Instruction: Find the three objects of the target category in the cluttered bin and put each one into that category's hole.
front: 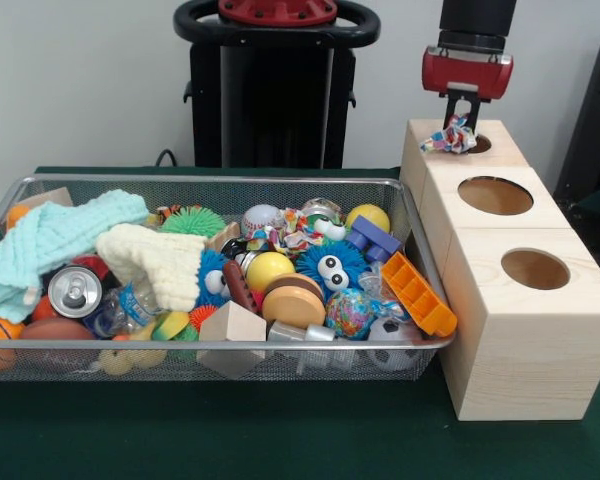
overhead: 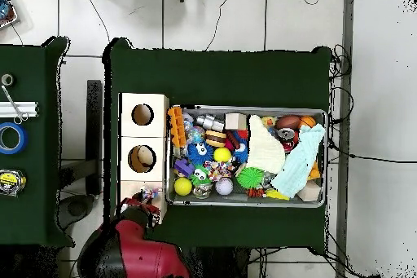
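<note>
My end effector (front: 463, 122) is clamped on a light, crumpled multicoloured wrapper by its top, above the smallest round hole (front: 479, 143).

The red and black arm hangs straight down, its pincer (front: 462, 122) closed on something small.

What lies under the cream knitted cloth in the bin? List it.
Under the cream cloth in the bin, a blue fuzzy toy with googly eyes and a plastic bottle poke out. Whatever sits beneath the cloth's middle is covered.
</note>
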You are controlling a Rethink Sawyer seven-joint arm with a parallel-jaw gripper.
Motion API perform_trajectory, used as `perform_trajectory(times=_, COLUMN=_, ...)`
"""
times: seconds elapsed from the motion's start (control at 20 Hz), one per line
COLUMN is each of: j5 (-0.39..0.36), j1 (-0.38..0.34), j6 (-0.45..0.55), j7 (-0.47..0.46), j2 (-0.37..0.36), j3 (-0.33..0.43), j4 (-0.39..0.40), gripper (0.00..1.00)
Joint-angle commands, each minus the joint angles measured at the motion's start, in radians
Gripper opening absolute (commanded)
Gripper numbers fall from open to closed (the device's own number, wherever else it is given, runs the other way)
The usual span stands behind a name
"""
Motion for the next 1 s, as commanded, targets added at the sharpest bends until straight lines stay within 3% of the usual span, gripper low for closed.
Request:
perform_trajectory(times=0.05, j5=0.073, j1=0.020, j6=0.058, j7=0.282, j2=0.012, j3=0.084, j4=0.070, gripper=0.00)
perform_trajectory(times=0.6, j5=0.101, j1=0.032, j6=0.027, j7=0.291, j2=0.029, j3=0.109, j4=0.074, gripper=0.00)
perform_trajectory(times=1.0, j5=0.048, j1=-0.025, j6=-0.117, j7=0.308, j2=0.141, j3=0.163, j4=0.052, gripper=0.00)
